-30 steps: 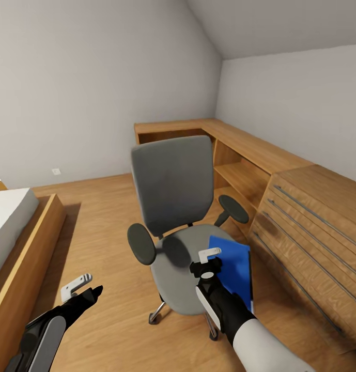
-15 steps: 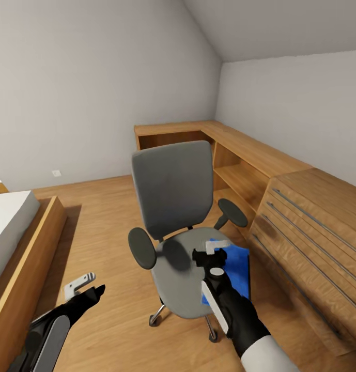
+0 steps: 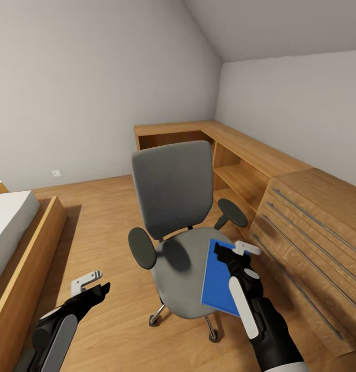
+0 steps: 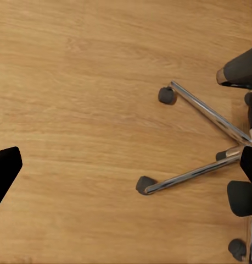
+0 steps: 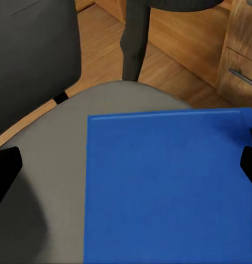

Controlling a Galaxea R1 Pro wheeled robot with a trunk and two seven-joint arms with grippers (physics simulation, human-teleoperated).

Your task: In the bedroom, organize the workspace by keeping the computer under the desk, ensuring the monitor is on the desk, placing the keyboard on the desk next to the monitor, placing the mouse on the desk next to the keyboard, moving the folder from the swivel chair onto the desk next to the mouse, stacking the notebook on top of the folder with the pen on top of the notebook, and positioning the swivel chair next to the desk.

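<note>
From the head camera, the swivel chair [image 3: 175,217] stands on the wooden floor [image 3: 105,217] facing the robot, its grey back upright, two round black arm pads out to either side, chrome legs showing beneath the seat. The folder [image 3: 219,276], flat and bright blue, lies on the robot's-right part of the grey seat, its near corner jutting past the seat's edge. The right gripper [image 3: 238,252] hovers at the folder's far right corner; its fingers look spread, though whether they touch the folder is hard to say from here. The left gripper [image 3: 92,283] hangs low over the bare floor well apart from the chair, jaws apart and holding nothing. A light wooden drawer cabinet [image 3: 307,232] and shelving stand just beside the chair; a bed [image 3: 17,232] sits at the left.

The left wrist camera looks down on floor and the chair's chrome legs [image 4: 205,140] with dark casters, the dark fingertips [image 4: 5,168] wide apart.

The right wrist camera shows the folder [image 5: 169,187] flat on the grey seat [image 5: 49,181], the fingertips [image 5: 4,170] spread to either side and gripping nothing
</note>
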